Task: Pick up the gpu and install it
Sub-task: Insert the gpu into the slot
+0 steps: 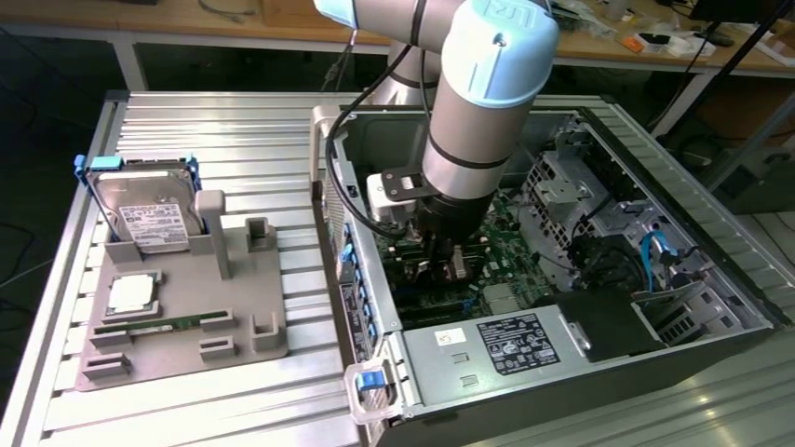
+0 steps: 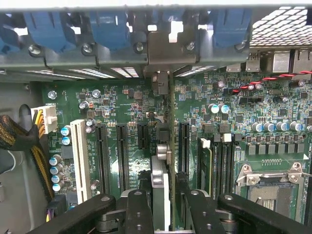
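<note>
Black gripper (image 2: 165, 214) fingers (image 2: 139, 212) flank gpu (image 2: 163, 161), held edge-on above motherboard (image 2: 122, 107) slot; judged need: keep card upright, bracket aligned, press straight down evenly.

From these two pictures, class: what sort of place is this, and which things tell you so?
Probably a robotics lab or workshop bench: an open computer case lying on a slatted metal table, a parts fixture beside it, and cluttered workbenches behind.
</note>
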{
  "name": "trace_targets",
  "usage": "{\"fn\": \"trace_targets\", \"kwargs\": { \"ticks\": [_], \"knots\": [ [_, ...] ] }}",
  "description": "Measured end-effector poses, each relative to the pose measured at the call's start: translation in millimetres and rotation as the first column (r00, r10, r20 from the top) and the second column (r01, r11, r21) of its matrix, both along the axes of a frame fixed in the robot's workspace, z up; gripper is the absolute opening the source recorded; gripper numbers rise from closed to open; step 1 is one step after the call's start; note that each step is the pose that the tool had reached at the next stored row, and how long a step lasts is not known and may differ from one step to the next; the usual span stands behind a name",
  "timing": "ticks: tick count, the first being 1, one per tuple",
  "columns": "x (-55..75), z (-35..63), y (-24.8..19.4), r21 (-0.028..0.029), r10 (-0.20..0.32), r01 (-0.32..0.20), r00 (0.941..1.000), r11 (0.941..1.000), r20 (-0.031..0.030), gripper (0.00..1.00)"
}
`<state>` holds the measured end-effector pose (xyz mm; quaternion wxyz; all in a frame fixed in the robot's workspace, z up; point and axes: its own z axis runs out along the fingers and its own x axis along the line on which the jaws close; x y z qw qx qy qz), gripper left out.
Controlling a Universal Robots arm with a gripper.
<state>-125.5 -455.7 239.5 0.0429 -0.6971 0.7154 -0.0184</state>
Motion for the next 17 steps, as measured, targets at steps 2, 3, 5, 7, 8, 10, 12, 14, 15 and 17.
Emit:
{"fn": "trace_targets", "kwargs": {
  "ticks": [2, 3, 5, 7, 8, 10, 12, 14, 15, 17],
  "knots": [
    [0.0, 0.0, 0.0, 0.0, 0.0, 0.0, 1.0, 1.0, 0.0, 0.34],
    [0.0, 0.0, 0.0, 0.0, 0.0, 0.0, 1.0, 1.0, 0.0, 0.34],
    [0.0, 0.0, 0.0, 0.0, 0.0, 0.0, 1.0, 1.0, -0.0001, 0.41],
    [0.0, 1.0, 0.0, -0.0003, 0.0, 0.0, 1.0, 1.0, -0.0002, 0.41],
    [-0.1, 3.3, 0.0, -0.0002, 0.0, 0.0, 1.0, 1.0, -0.0001, 0.41],
    [-0.2, 9.3, 0.0, 0.0, 0.0, 0.0, 1.0, 1.0, 0.0004, 0.41],
    [-0.5, 15.5, 0.0, -0.0001, 0.0, 0.0, 1.0, 1.0, 0.0008, 0.41],
    [-0.7, 20.7, 0.0, 0.0001, 0.0, 0.0, 1.0, 1.0, 0.0011, 0.41],
    [-0.8, 23.4, 0.0, -0.0001, 0.0, 0.0, 1.0, 1.0, 0.0011, 0.41],
    [-0.9, 29.5, 0.2, -0.0001, 0.0, 0.0, 1.0, 1.0, 0.0012, 0.41]
  ]
}}
